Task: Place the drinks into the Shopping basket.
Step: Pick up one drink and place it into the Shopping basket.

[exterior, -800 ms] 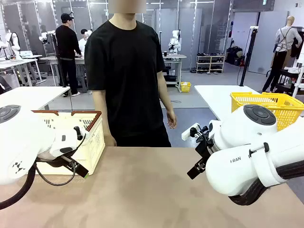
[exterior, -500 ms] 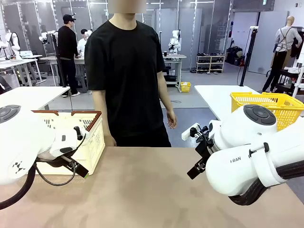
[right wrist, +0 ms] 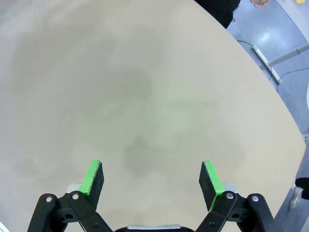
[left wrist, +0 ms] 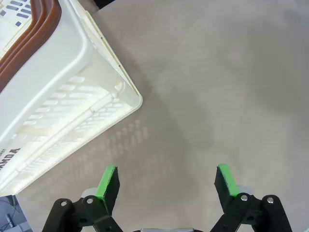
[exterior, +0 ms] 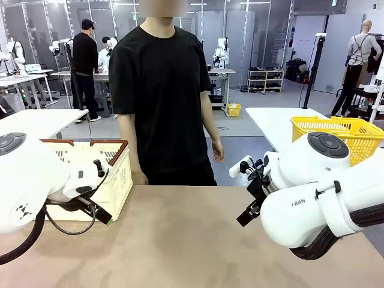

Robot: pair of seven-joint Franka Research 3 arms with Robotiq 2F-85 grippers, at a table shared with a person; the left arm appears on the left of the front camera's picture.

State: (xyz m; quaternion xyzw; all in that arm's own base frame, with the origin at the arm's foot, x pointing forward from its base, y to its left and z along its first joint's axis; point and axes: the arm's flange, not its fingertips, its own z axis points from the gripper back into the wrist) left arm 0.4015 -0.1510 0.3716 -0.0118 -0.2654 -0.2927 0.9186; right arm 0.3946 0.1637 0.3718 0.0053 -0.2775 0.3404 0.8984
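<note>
Shopping basket (exterior: 122, 177), one, on table (exterior: 180, 240).

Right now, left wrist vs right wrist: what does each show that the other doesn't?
Left wrist view: the Shopping basket, its slotted cream corner and reddish-brown rim, standing on the table just ahead of the left gripper.
Right wrist view: the table's curved far edge, grey floor beyond it with a pale strip lying on it, and a bit of the person's black clothing at the top, ahead of the right gripper.
Shared: bare tan tabletop under open jaws with green pads, nothing between them.
</note>
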